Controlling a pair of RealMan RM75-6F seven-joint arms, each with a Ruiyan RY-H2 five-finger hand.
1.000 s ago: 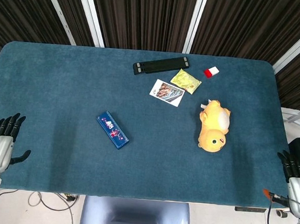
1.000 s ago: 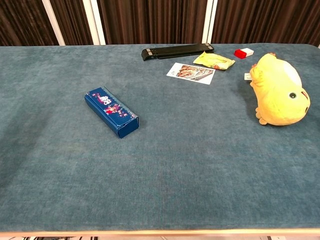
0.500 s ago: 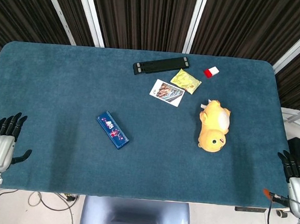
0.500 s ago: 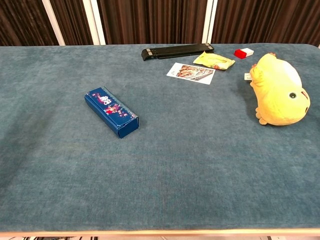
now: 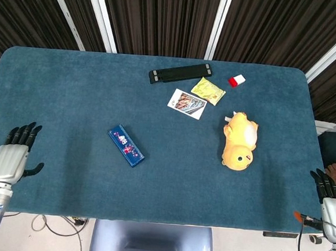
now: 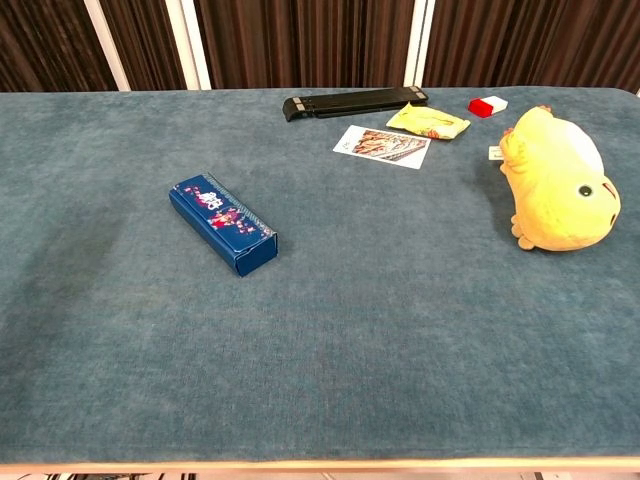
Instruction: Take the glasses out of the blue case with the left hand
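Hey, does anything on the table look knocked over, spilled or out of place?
Only the yellow plush toy lies on its side rather than sitting up. The blue case rests closed, angled across the table. Nothing looks spilled or damaged.

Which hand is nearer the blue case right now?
Left. The left hand is over the table's near-left edge, apart from the blue case. The right hand sits off the near-right corner, much farther away.

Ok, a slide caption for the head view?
Closed blue case lies mid-table; open left hand moves in over the near edge.
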